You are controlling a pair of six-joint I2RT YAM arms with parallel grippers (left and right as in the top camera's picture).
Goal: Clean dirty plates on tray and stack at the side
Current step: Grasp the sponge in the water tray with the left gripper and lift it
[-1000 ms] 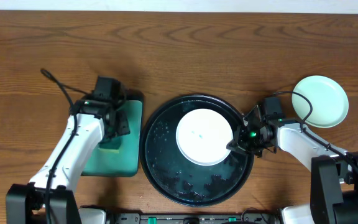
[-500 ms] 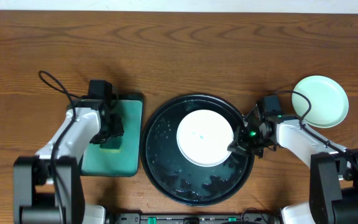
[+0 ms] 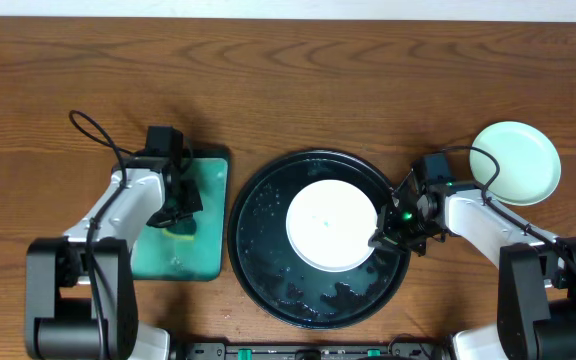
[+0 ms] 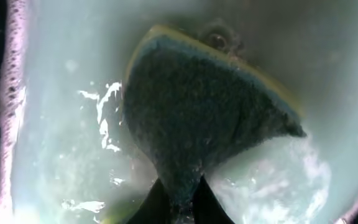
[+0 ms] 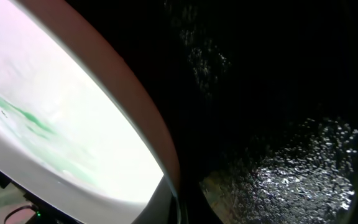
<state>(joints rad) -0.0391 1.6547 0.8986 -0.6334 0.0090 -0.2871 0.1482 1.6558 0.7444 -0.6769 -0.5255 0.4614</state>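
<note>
A white plate [image 3: 331,222] lies on the large black tray [image 3: 263,250], a little right of its middle. My right gripper [image 3: 380,238] is shut on that plate's right rim. The right wrist view shows faint teal smears on the plate [image 5: 55,118], with the rim pinched at my right gripper [image 5: 179,205]. A pale mint-green plate [image 3: 515,163] sits on the table to the far right. My left gripper [image 3: 179,220] is shut on a sponge [image 4: 197,112] with a dark scouring face and a yellow edge, squeezed between my fingers [image 4: 154,204].
The sponge sits over a green rectangular tray [image 3: 183,262] left of the black tray; its surface [image 4: 61,124] is wet. Water drops cover the black tray's floor [image 5: 297,162]. Cables loop near both arms.
My left gripper has closed on the sponge over the green tray, and its arm has shifted slightly. The right gripper and the white plate have stayed in place.
</note>
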